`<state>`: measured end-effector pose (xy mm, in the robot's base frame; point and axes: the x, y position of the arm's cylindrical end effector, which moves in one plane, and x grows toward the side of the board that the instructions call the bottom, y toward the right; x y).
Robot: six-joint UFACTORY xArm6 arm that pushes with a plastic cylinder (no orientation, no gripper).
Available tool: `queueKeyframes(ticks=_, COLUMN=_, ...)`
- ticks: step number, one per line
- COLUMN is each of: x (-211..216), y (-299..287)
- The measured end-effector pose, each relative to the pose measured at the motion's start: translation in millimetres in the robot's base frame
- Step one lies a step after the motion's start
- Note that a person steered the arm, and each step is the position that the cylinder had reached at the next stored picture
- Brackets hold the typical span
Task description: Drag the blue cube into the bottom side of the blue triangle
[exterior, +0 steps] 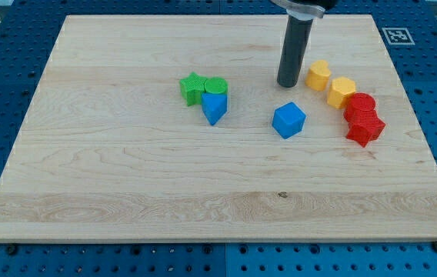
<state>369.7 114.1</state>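
The blue cube (289,120) sits a little right of the board's middle. The blue triangle (214,108) lies to its left, touching a green star (192,88) and a green cylinder (216,87) just above it. My tip (288,83) rests on the board just above the blue cube, with a small gap between them. The rod rises from there to the view's top.
Two yellow blocks (319,75) (341,91) lie right of the tip. Two red blocks (361,105) (365,128) sit below and right of them. The wooden board (126,177) lies on a blue perforated table.
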Motion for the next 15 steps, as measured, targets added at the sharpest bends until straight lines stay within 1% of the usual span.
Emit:
queueKeyframes(ticks=2, x=0, y=32)
queueKeyframes(ticks=4, x=-6, y=19)
queueKeyframes(ticks=7, x=-11, y=27)
queueKeyframes(ticks=8, x=-7, y=6)
queueKeyframes(ticks=9, x=12, y=-49)
queueKeyframes(ticks=10, x=40, y=-52)
queueKeyframes(ticks=11, x=52, y=-40)
queueKeyframes(ticks=12, x=50, y=-35)
queueKeyframes(ticks=13, x=46, y=-18)
queueKeyframes(ticks=14, x=72, y=-10)
queueKeyframes(ticks=15, x=111, y=-22)
